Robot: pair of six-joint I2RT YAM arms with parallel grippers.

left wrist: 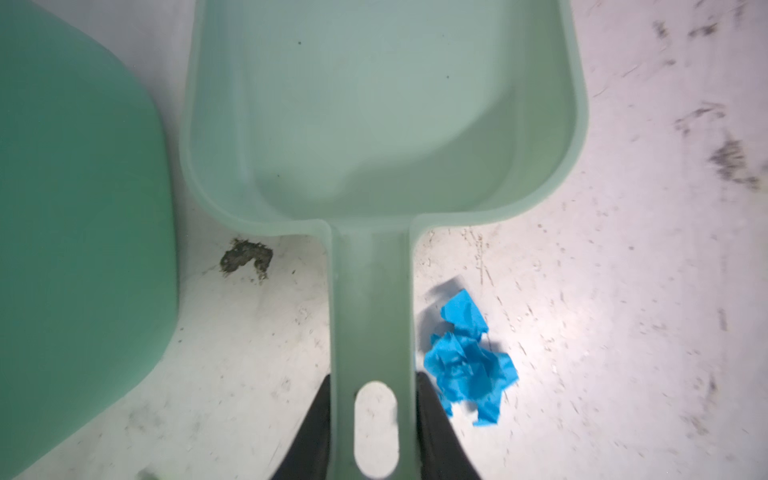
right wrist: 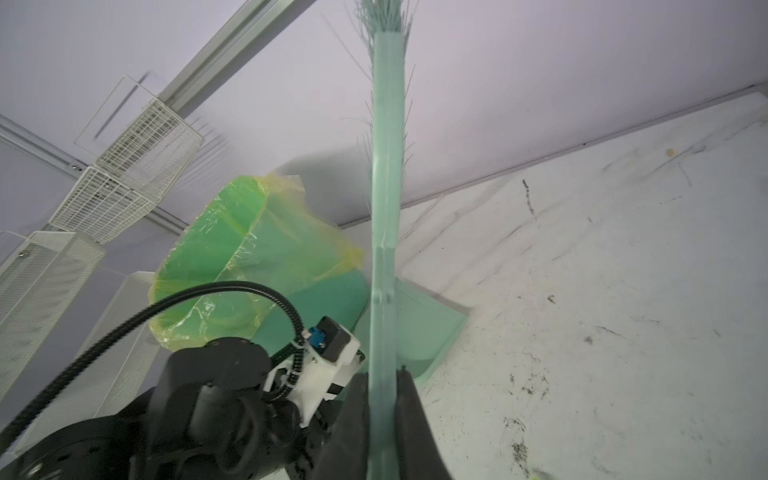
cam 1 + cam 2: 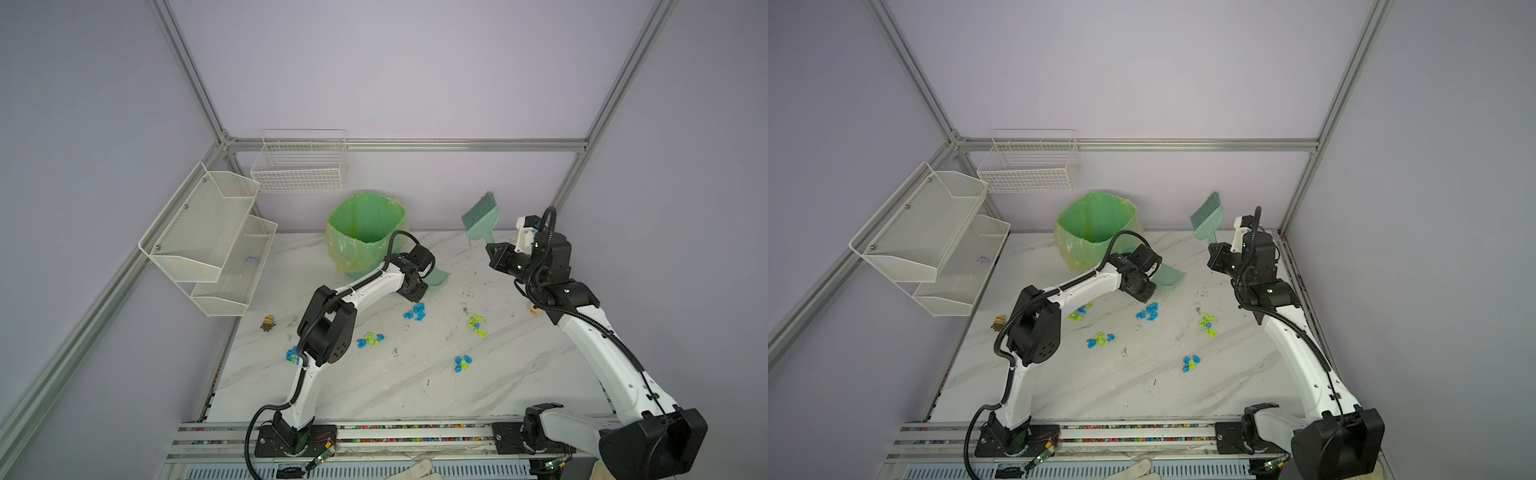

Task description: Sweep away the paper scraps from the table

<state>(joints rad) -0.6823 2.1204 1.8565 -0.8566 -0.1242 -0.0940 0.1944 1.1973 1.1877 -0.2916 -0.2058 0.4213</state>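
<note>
Pale mint plastic sits in my left pincer point(image 1: 374, 386), jaws narrowed onto the flat handle of the scoop-shaped dustpan point(image 1: 374, 104), which lies low over the white marble-look table point(image 3: 374, 395) just beside the teal bin point(image 3: 365, 224) lined with a green plastic bag. My right pincer point(image 2: 382, 384) is clamped tight on the handle of the teal hand brush point(image 3: 482, 216), raised with its bristles pointing up. The tiny bright blue and lime-green wadded paper scraps point(image 3: 415, 311) lie in small clusters on the table between my arms, one blue wad just beside the dustpan's handle.
</note>
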